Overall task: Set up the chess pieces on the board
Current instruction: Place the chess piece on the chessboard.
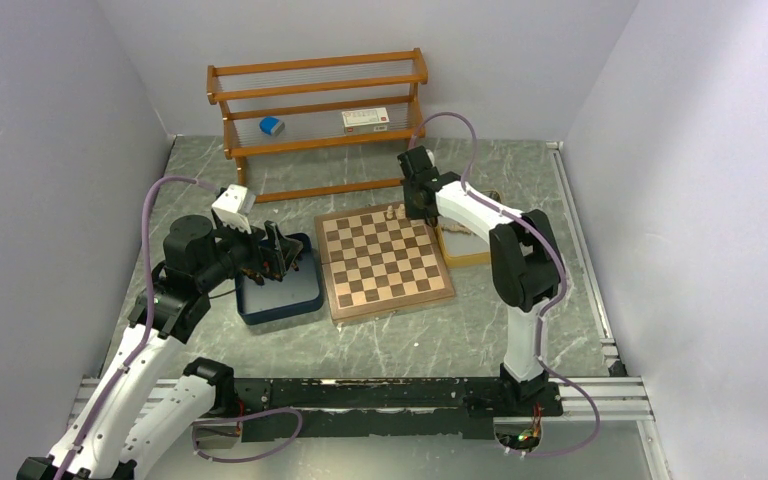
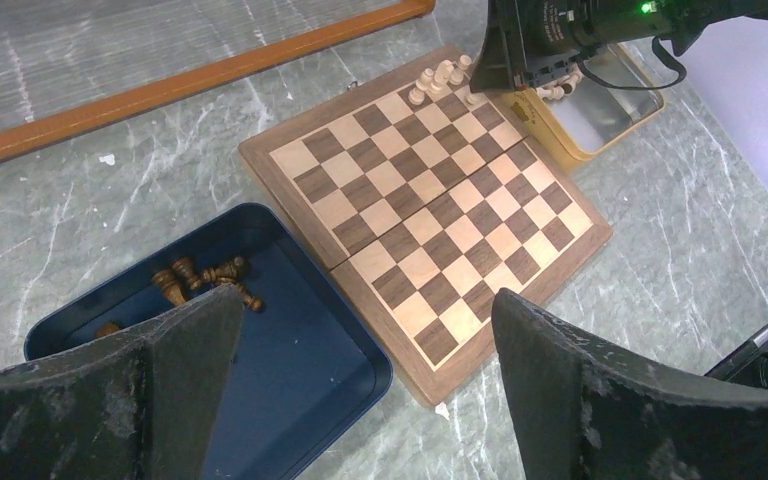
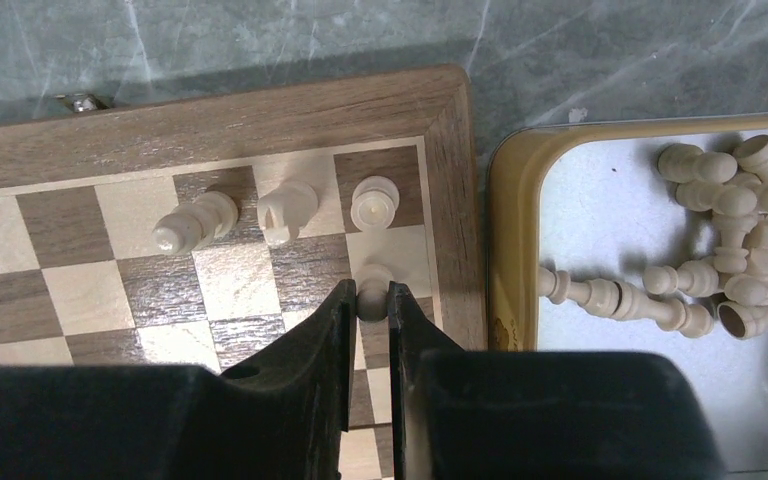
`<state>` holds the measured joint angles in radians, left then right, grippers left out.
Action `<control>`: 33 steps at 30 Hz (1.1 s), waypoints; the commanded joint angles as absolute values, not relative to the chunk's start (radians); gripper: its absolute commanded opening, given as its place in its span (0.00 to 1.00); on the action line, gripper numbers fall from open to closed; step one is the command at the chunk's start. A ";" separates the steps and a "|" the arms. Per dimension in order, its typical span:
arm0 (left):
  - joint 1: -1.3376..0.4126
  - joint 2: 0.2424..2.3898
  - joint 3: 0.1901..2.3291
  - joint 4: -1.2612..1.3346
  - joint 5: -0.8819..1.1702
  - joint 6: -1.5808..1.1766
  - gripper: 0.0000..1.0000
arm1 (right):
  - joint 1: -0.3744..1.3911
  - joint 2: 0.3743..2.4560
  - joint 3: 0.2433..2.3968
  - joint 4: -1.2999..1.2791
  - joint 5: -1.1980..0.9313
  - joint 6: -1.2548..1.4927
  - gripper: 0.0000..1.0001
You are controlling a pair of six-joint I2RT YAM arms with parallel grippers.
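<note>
Top view first. Loses the chessmen almost wholly to smallness: makes out only a few cream pieces (image 1: pixel 393 212) at the far right corner of the board (image 1: pixel 385 265), partly masked by the right gripper (image 1: pixel 418 212). Cannot read that gripper's jaws from here. Places the board, checked dark brown and tan inside a wood border, mid-table between a navy tray (image 1: pixel 290 300) and a yellow tray (image 1: pixel 465 250). Finds the left gripper (image 1: pixel 278 250) spread wide over the navy tray, holding nothing.

Left wrist next. Cuts both black fingers (image 2: pixel 160 380) off at the bottom edge and hides part of the navy tray behind them. Shows the fold seam across the board. Counts at least four dark pieces (image 2: pixel 205 278) lying loose in that tray, with one more peeping out beside a finger.

Right wrist last. Catches the jaws closed on one cream chessman (image 3: pixel 373 283) over the light square at the board's right edge, one row in from the far border; cannot tell whether its base touches. Counts three more in the three rightmost squares of the far row. Leaves the cream heap (image 3: pixel 730 250) in the yellow tray uncountable: tangled, overlapping, cut by the frame.
</note>
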<state>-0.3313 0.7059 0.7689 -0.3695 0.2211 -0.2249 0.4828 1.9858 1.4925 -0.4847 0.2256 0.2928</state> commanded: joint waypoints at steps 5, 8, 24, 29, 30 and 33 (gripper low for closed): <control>-0.341 0.695 0.755 -0.347 0.223 -0.227 0.99 | 0.480 2.020 1.534 -0.497 0.260 0.300 0.20; -0.340 0.702 0.756 -0.345 0.231 -0.228 0.99 | 0.476 2.021 1.526 -0.489 0.256 0.299 0.20; -0.341 0.692 0.756 -0.346 0.227 -0.228 0.99 | 0.468 2.020 1.518 -0.484 0.235 0.288 0.26; -0.341 0.695 0.758 -0.347 0.229 -0.229 0.99 | 0.467 2.016 1.529 -0.493 0.233 0.286 0.31; -0.341 0.695 0.758 -0.348 0.229 -0.228 0.99 | 0.467 2.015 1.534 -0.497 0.231 0.285 0.32; -0.340 0.694 0.756 -0.346 0.229 -0.228 0.99 | 0.467 2.002 1.544 -0.504 0.227 0.278 0.33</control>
<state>-0.3313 0.7033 0.7635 -0.3687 0.2211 -0.2249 0.4709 2.0113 1.5059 -0.4923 0.2310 0.2901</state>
